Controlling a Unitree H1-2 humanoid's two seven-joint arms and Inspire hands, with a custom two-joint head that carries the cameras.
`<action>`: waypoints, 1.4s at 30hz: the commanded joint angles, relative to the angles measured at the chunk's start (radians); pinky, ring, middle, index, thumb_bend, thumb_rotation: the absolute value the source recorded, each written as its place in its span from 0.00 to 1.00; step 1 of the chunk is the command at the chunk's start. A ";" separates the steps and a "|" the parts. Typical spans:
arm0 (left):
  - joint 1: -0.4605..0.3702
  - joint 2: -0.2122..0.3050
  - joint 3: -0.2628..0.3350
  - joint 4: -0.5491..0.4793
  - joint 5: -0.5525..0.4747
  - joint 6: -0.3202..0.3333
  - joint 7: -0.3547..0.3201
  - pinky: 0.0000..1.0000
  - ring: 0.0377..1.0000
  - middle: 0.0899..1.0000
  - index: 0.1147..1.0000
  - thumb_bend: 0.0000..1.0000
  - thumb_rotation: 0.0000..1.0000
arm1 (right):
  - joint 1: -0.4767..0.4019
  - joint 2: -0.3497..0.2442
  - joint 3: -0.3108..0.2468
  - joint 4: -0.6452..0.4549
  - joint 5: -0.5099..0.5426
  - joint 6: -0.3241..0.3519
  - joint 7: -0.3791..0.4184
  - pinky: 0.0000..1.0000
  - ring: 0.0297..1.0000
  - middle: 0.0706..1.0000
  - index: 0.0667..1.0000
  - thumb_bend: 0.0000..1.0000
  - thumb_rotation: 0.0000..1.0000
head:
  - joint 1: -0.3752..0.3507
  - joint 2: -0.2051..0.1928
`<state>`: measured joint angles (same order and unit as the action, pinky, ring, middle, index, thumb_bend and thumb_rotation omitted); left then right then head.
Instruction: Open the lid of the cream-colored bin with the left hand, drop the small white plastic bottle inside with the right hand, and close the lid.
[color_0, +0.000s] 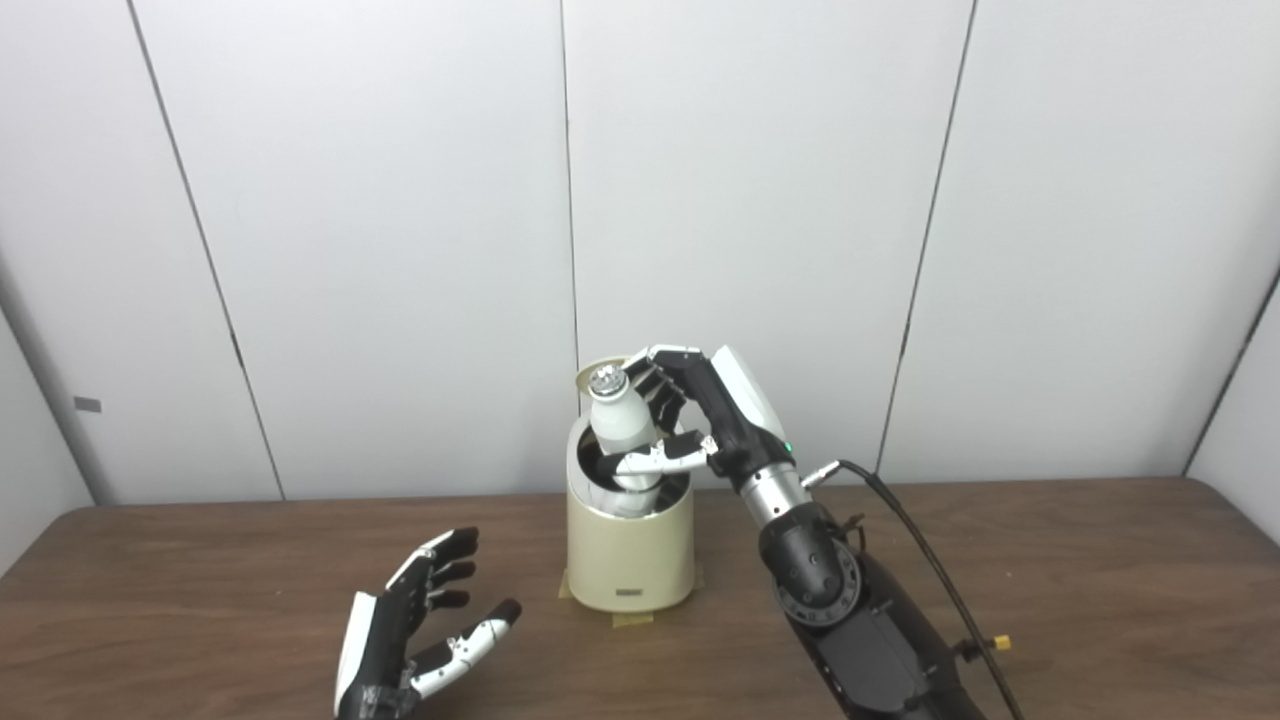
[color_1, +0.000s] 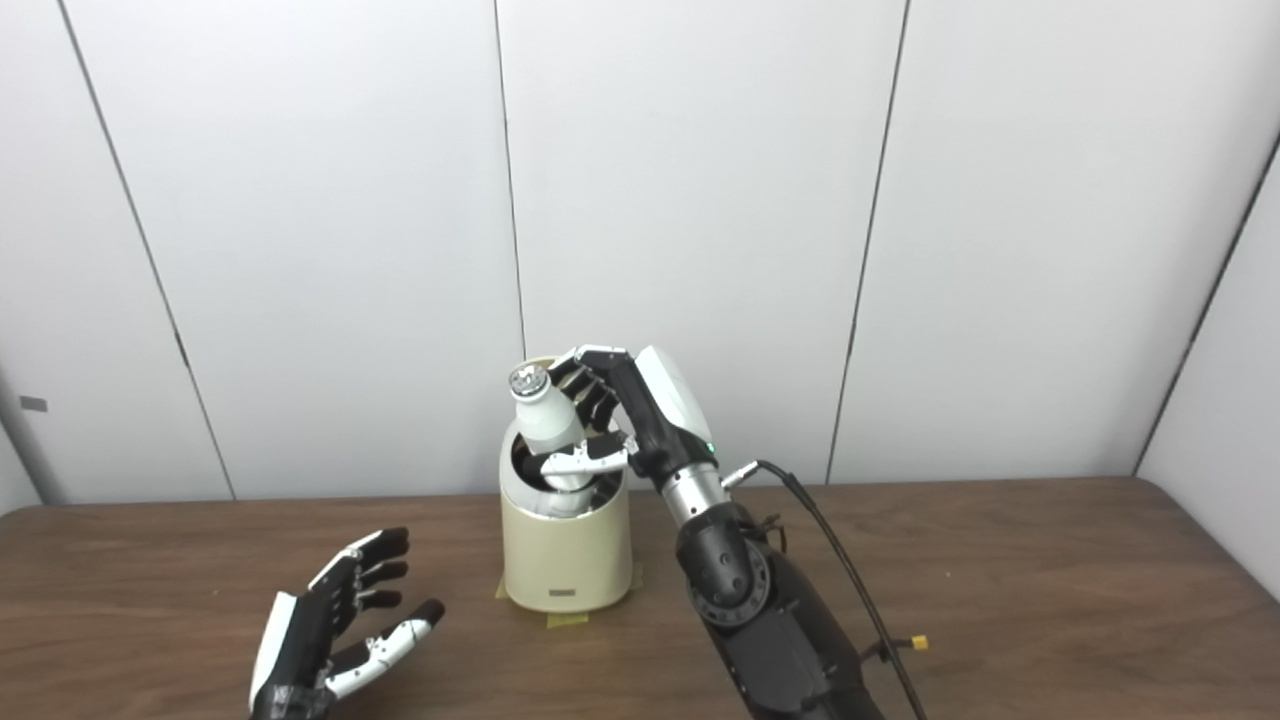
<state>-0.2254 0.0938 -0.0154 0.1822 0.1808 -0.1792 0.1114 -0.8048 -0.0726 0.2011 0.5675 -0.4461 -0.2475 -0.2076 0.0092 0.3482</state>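
Note:
The cream-colored bin (color_0: 630, 550) stands at the middle of the wooden table with its lid (color_0: 590, 375) swung up at the back. My right hand (color_0: 690, 410) is shut on the small white plastic bottle (color_0: 618, 420) and holds it upright, slightly tilted, in the bin's open mouth. The bottle's silver cap is above the rim and its lower end is inside the opening. My left hand (color_0: 420, 625) is open and empty, hovering low over the table to the front left of the bin, apart from it.
The bin sits on tape strips (color_0: 632, 618) stuck to the table (color_0: 1050, 580). A black cable (color_0: 930, 570) runs along my right forearm. White wall panels stand close behind the table.

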 joint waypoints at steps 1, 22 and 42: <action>0.005 -0.022 -0.012 0.004 0.020 -0.042 0.017 0.70 0.77 0.80 0.80 0.66 0.18 | -0.069 -0.001 0.003 0.008 -0.009 -0.048 -0.021 0.30 0.34 0.40 0.49 0.52 0.00 | 0.000 -0.001; 0.005 -0.014 -0.017 0.006 0.028 -0.044 0.022 0.70 0.77 0.80 0.79 0.65 0.16 | -0.052 -0.050 0.070 0.002 -0.042 -0.071 0.054 0.30 0.38 0.43 0.48 0.53 0.00 | -0.003 0.005; 0.003 -0.008 -0.021 0.013 0.035 -0.042 0.022 0.70 0.75 0.79 0.79 0.65 0.17 | 0.010 -0.073 0.055 -0.104 -0.029 -0.058 0.093 0.32 0.41 0.45 0.46 0.53 0.00 | -0.006 0.010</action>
<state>-0.2261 0.0954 -0.0270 0.1815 0.1962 -0.1816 0.1212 -0.7738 -0.1428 0.2591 0.4923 -0.4825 -0.2815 -0.1250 0.0031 0.3590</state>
